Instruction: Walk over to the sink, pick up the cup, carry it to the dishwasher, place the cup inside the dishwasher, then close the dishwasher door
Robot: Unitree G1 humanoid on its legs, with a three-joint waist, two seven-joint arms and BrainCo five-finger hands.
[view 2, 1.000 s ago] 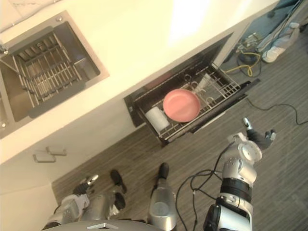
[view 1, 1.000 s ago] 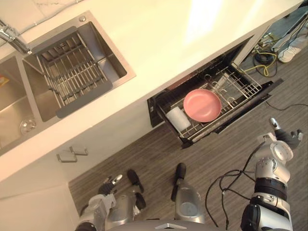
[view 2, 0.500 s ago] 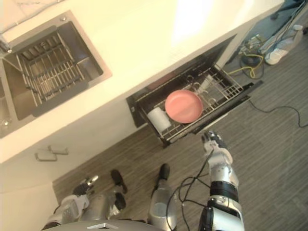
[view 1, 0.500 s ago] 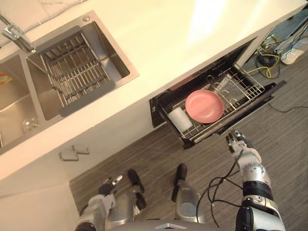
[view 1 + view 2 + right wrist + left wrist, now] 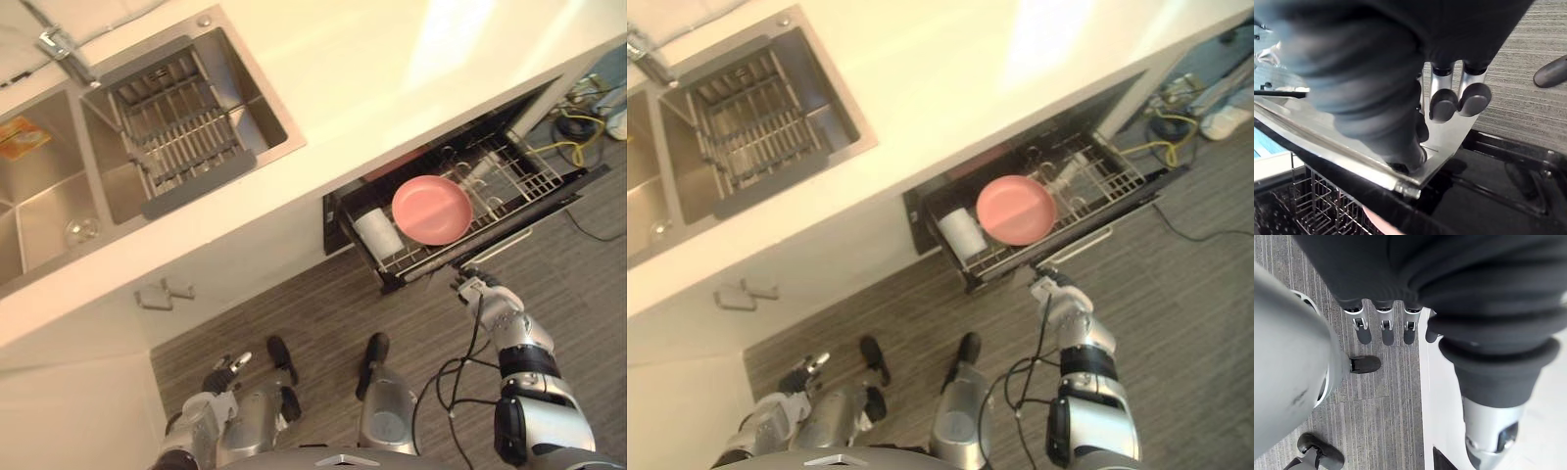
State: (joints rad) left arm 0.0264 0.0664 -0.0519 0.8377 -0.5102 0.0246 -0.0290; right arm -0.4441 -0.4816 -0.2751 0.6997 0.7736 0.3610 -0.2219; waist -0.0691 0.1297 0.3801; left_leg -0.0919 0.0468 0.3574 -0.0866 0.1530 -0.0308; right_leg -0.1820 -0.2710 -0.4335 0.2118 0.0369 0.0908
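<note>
The white cup (image 5: 377,233) stands in the pulled-out dishwasher rack (image 5: 490,176), beside a pink plate (image 5: 432,210). The dishwasher door (image 5: 549,201) hangs open below the counter. My right hand (image 5: 480,291) is at the door's front edge, near its silver handle bar. In the right wrist view its fingers (image 5: 1474,98) are curled, with the dark tips against the door's silver face (image 5: 1352,156); nothing is held in them. My left hand (image 5: 223,370) hangs low at my side, and its fingers (image 5: 1382,330) are straight and empty.
A steel sink (image 5: 284,127) with a wire rack (image 5: 186,137) is set in the pale counter (image 5: 392,78) at the left. A cabinet handle (image 5: 165,292) sits under it. Yellow cables (image 5: 573,127) lie on the wood floor past the door.
My right hand has swung in from the far right to the door's front edge, and its fingers have curled. The camera has shifted. The left hand has stayed put.
</note>
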